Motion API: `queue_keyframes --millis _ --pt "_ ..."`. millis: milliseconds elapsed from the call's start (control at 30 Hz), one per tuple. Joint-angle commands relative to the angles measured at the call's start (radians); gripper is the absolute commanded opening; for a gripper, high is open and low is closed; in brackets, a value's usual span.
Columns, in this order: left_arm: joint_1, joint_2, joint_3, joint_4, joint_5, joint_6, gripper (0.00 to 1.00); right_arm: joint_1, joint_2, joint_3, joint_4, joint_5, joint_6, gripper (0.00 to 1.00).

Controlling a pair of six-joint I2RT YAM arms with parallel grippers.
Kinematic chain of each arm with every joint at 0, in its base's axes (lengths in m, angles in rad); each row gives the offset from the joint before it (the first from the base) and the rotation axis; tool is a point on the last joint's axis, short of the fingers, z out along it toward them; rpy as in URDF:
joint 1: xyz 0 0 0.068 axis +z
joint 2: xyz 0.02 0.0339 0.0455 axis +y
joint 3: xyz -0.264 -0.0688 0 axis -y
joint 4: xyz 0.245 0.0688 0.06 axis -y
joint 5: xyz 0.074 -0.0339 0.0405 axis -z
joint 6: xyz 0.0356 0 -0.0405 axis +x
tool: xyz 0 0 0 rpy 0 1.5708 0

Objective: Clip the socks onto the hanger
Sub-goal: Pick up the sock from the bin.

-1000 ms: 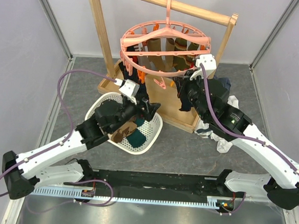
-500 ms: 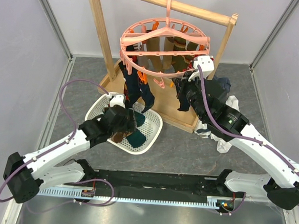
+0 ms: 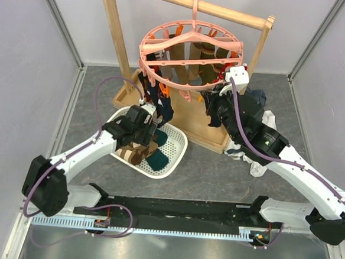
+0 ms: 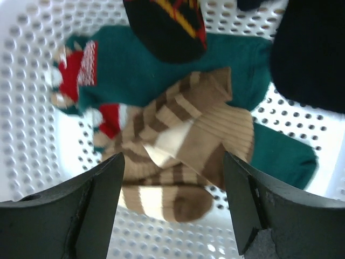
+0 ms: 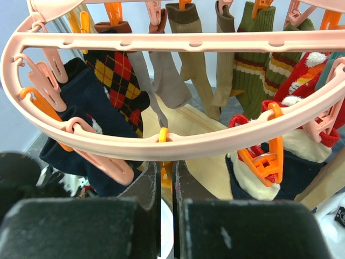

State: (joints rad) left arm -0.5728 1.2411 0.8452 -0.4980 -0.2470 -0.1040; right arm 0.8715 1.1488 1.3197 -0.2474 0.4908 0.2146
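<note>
Left wrist view: the left gripper (image 4: pixel 173 162) hangs spread wide over a brown-striped fabric sock (image 4: pixel 183 145) in the white mesh basket (image 4: pixel 32 108), near-left of the round pink plastic hanger (image 5: pixel 178 145). Picking seems in hand: next, descend and pinch. The right gripper (image 5: pixel 166 181) is closed under the ring; whether it grips the orange clip (image 5: pixel 163 135) is unclear.

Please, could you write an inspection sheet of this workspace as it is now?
Surface: grey table, carrying rack, basket and garments.
Job's things: pink hanger hangs on the wooden rack with clipped socks; loose socks lie in the white basket.
Clutter: white and grey garments on the right.
Pincers: left pincer open above the loose socks; right pincer shut just below the hanger's ring.
Cables: purple cables along both arms.
Surroundings: pale walls.
</note>
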Motion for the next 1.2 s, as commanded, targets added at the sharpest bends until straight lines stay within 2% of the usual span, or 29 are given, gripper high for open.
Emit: queue_keyframes --millis 0,267,500,767,967,1100,1167 --pt "0.048 0.112 0.09 0.055 0.136 0.246 0.79 -0.008 -0.026 -0.019 -0.01 -0.018 -0.009 0.0" --pt "0.08 0.264 0.181 0.068 0.316 0.342 0.75 -0.023 -0.037 -0.027 -0.01 -0.044 -0.011 0.0" --pt "0.088 0.38 0.226 0.039 0.364 0.371 0.66 -0.031 -0.043 -0.031 -0.01 -0.057 -0.006 0.0" --pt "0.09 0.394 0.218 0.009 0.333 0.377 0.53 -0.042 -0.049 -0.036 -0.012 -0.066 0.002 0.0" --pt "0.09 0.391 0.226 0.003 0.296 0.369 0.36 -0.042 -0.054 -0.04 -0.012 -0.069 0.006 0.0" --pt "0.09 0.368 0.232 -0.008 0.247 0.354 0.09 -0.042 -0.054 -0.039 -0.01 -0.075 0.011 0.0" --pt "0.09 0.347 0.245 -0.03 0.198 0.333 0.02 -0.04 -0.052 -0.037 -0.009 -0.078 0.011 0.0"
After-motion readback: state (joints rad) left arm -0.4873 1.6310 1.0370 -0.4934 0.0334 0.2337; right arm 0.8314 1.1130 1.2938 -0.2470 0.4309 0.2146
